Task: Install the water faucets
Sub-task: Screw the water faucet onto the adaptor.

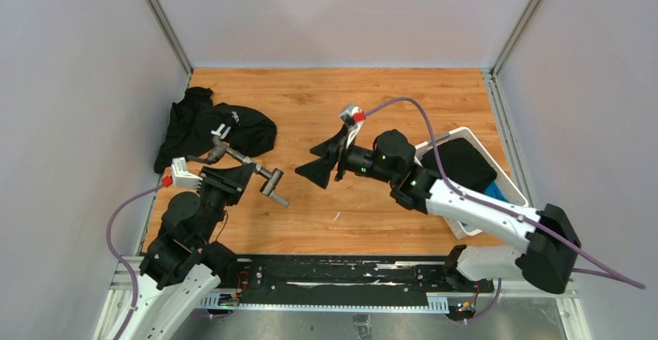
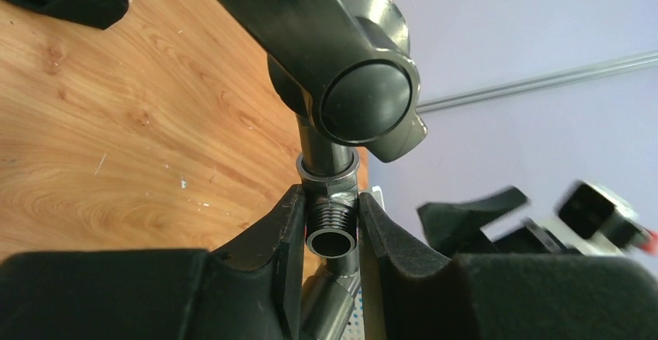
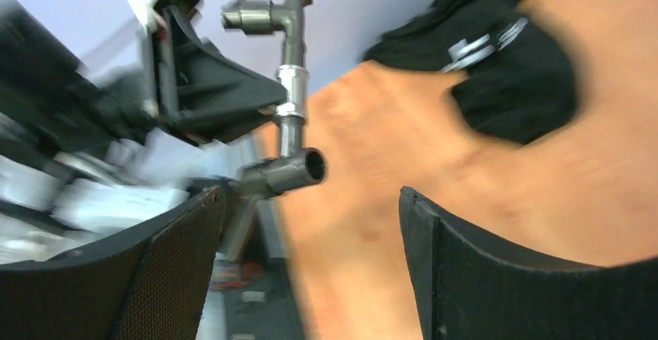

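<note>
Faucet point(image 1: 264, 173), pieces joined, clamped in left gripper point(image 2: 330, 225) above bench's point(image 1: 372, 107) left edge; right gripper point(image 1: 320, 161) spread, empty; mounting apparently not done.

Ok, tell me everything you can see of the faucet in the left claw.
The faucet is a glossy dark-grey metal assembly: an elbow with a spout at one end, a pipe with a bright collar, a threaded stub and a hollow cross-tube. The left claw is shut on its middle, holding it over the wooden table. Nothing else touches it.
</note>
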`<action>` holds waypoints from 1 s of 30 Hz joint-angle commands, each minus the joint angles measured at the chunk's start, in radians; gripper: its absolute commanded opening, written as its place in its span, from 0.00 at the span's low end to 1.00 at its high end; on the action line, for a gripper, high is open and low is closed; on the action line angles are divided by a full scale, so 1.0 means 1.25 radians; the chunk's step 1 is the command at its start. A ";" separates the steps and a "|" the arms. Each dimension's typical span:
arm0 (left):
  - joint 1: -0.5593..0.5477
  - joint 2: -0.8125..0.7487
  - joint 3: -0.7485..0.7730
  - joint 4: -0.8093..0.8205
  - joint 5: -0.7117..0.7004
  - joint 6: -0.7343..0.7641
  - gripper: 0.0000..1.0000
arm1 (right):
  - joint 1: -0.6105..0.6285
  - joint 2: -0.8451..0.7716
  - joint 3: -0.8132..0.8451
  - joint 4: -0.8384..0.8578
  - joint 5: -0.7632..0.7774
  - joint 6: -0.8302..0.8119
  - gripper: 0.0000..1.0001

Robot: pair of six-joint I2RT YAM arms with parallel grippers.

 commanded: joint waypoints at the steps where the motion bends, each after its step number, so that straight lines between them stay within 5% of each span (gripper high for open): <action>1: -0.001 0.022 0.063 0.035 -0.010 0.012 0.00 | 0.153 -0.085 0.013 -0.231 0.258 -0.624 0.81; 5: -0.001 0.036 0.068 0.032 -0.005 0.017 0.00 | 0.323 -0.113 -0.091 -0.088 0.432 -1.108 0.84; 11: 0.000 0.037 0.062 0.035 -0.005 0.015 0.00 | 0.417 -0.021 -0.148 0.118 0.526 -1.467 0.85; 24: -0.001 0.040 0.057 0.037 -0.003 0.011 0.00 | 0.457 0.312 -0.088 0.587 0.671 -1.687 0.86; 30: -0.001 0.038 0.054 0.042 -0.002 0.011 0.00 | 0.460 0.387 -0.033 0.668 0.708 -1.716 0.85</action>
